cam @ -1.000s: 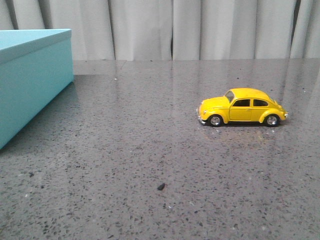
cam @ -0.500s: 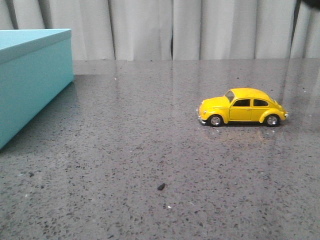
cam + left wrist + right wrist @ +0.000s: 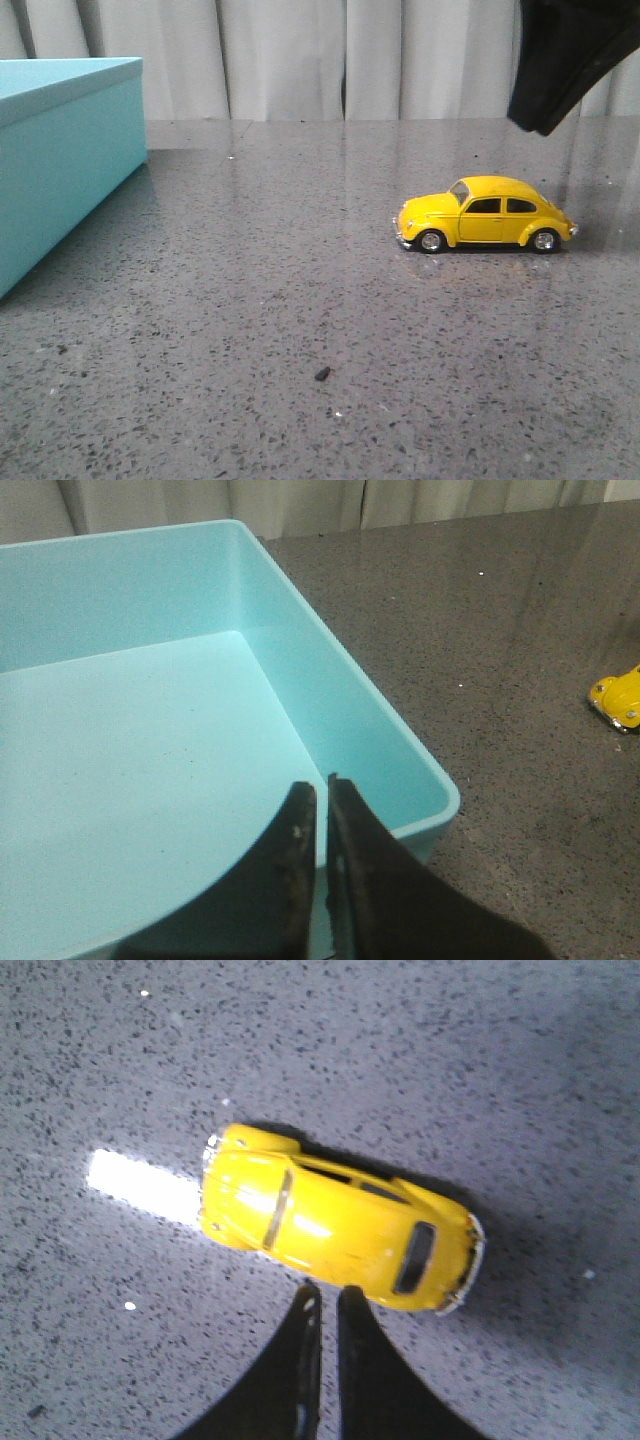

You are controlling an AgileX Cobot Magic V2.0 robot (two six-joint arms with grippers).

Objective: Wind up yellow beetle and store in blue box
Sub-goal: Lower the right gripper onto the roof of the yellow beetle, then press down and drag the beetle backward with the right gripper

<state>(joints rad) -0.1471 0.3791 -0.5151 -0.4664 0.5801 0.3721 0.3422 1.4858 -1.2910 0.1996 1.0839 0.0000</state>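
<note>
The yellow beetle stands on its wheels on the grey table, right of centre, nose to the left. My right gripper hangs above and behind it, apart from it. In the right wrist view the beetle lies just beyond the gripper, whose jaws are shut and empty. The blue box stands at the far left. In the left wrist view the box is open with no lid and nothing inside. My left gripper hovers over its near corner, shut and empty. The beetle shows at that view's edge.
The speckled grey table carries a small dark speck near the front. Pale curtains hang behind the table's far edge.
My right gripper has come into the front view at the top right, lowering towards the beetle. The beetle and the box have not moved.
</note>
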